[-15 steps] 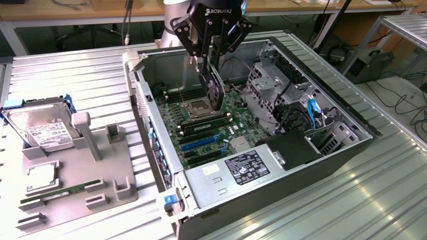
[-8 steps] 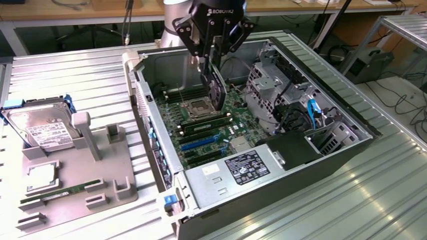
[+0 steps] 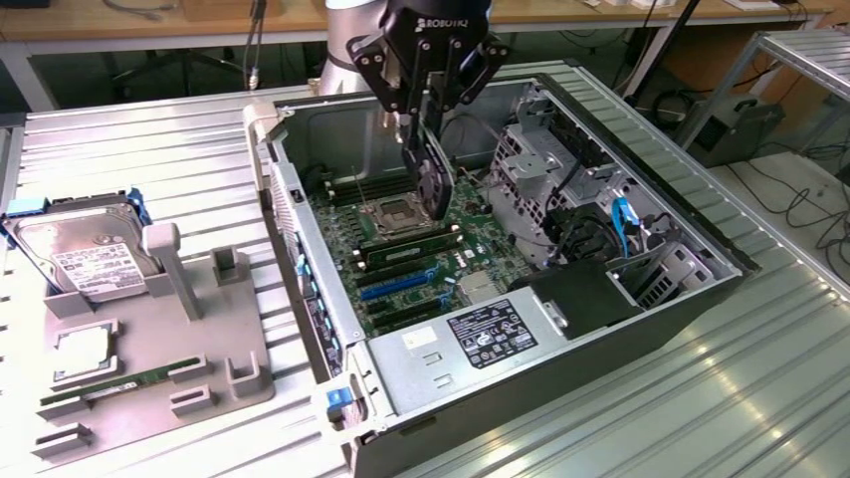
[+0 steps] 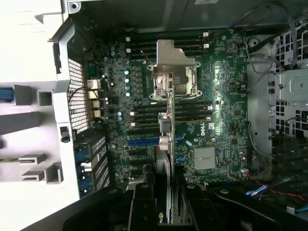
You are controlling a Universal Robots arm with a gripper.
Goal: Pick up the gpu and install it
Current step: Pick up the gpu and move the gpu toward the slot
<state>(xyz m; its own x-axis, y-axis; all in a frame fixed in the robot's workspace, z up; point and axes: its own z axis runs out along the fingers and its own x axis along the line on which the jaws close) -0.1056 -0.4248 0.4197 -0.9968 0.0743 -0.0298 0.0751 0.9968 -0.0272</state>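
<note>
Gripper (image 3: pixel 425 137) jaws pinched narrow on the top edge of the gpu (image 3: pixel 432 189), with the card hanging upright below them inside the open case (image 3: pixel 691 289), over the CPU socket (image 3: pixel 398 214) and short of the blue slots (image 3: pixel 398 286) toward the power supply (image 3: pixel 485 334).

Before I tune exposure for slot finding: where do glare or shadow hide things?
Wrist view: the fixture beside the case is washed out white, the motherboard dim but visible. Exterior view: even light, sheen on the table, the gpu in the gripper dark against the case.
</note>
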